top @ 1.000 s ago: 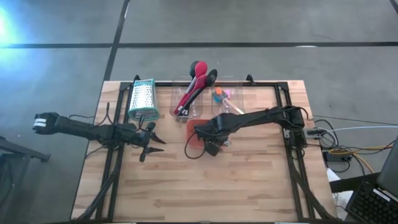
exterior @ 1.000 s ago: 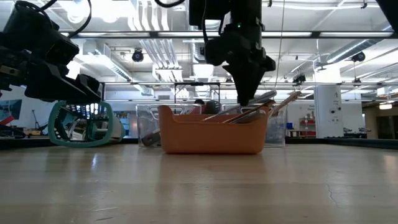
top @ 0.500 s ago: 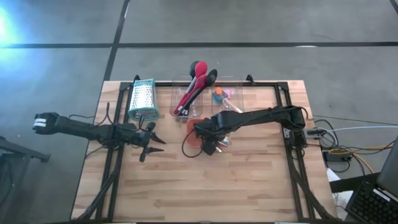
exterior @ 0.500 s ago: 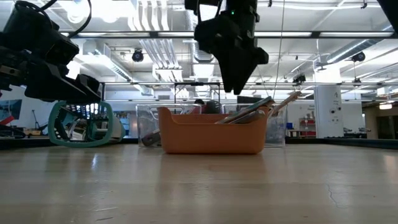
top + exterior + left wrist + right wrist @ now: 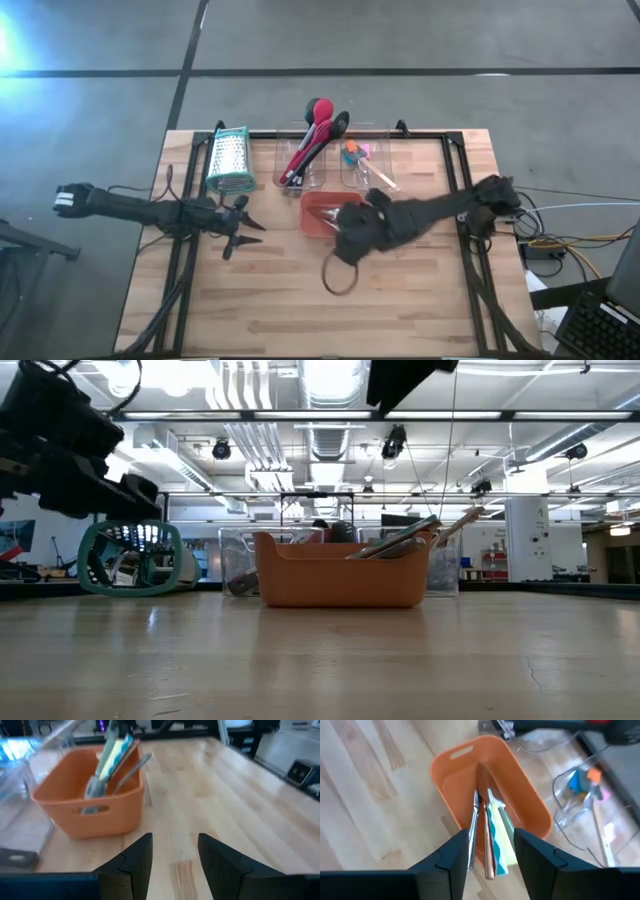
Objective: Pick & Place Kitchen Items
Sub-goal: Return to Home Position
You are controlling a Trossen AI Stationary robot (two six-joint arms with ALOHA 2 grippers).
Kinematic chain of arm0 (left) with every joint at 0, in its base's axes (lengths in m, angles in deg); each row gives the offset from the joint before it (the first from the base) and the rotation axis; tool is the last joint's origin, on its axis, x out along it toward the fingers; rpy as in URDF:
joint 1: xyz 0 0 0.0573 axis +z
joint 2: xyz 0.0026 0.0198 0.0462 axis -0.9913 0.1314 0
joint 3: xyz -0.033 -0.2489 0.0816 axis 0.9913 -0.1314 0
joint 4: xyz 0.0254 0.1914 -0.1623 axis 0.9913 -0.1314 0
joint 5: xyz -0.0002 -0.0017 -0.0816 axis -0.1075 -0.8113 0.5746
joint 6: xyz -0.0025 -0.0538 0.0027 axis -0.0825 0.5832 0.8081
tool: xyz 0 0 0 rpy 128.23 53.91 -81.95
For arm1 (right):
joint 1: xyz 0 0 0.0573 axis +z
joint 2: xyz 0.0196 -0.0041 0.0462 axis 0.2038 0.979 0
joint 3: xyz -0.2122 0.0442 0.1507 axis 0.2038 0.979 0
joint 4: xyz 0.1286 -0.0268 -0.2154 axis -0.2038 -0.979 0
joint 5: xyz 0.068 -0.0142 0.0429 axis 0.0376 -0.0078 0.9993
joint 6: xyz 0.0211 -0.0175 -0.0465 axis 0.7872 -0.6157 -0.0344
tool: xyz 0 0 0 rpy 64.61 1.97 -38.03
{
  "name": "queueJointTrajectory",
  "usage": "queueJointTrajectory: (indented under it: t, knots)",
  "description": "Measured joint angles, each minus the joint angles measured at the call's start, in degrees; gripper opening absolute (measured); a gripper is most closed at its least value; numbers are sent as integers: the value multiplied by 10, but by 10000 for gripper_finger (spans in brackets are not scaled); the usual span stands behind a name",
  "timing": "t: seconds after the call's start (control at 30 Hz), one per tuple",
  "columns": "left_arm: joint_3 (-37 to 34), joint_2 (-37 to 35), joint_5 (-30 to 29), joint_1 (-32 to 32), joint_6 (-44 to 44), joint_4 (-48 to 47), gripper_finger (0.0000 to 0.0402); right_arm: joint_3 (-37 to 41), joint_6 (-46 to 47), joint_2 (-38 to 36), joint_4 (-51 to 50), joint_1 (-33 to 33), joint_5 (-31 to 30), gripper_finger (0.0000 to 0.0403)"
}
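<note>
Thin tools with green-yellow handles (image 5: 496, 837) lie slanted in the orange tray (image 5: 451, 780), their upper ends leaning over its rim (image 5: 410, 536). My right gripper (image 5: 490, 856) hangs open high above the tray (image 5: 318, 212), fingers slanting down toward it, with nothing between them. Red and black long-handled spoons (image 5: 312, 135) stand in a clear tub (image 5: 300, 170). Small orange, blue and pink pieces (image 5: 354, 152) lie in a second clear tub (image 5: 368, 170). My left gripper (image 5: 174, 857) waits open over the table's left part, level with the tray (image 5: 90, 800).
A metal box grater with teal trim (image 5: 228, 160) lies on its side at the far left. A black frame (image 5: 452, 150) runs round the table's edges. Bare wood (image 5: 330, 310) stretches across the near half of the table. A cable loop (image 5: 338, 276) hangs under my right arm.
My right gripper has opened and let go of the thin tools, which now rest in the orange tray. It has then risen well above the tray, drifted toward the near edge and tipped. The left arm has kept still.
</note>
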Motion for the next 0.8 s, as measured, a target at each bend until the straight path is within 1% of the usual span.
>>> queueJointTrajectory:
  t: [0.07, 0.2, 0.37, 0.63, 0.7, 0.8]
  knots:
    - [0, -38, 0, 0, 0, -26, 163, 18, 3, -10, 4, 26, -29, 142]
    - [0, -106, 0, 0, 0, -47, 163, 47, 12, -20, 4, 66, -59, 128]
    - [0, -168, 0, 0, 0, -49, 163, 74, 37, -22, 10, 97, -66, 108]
    - [-1, -252, 0, 0, 0, -50, 163, 146, 92, -38, 29, 140, -121, 66]
    - [-1, -265, 0, 0, 0, -45, 163, 174, 98, -51, 39, 144, -123, 56]
    - [-1, -270, 0, 0, 0, -49, 163, 231, 99, -88, 83, 143, -124, 39]
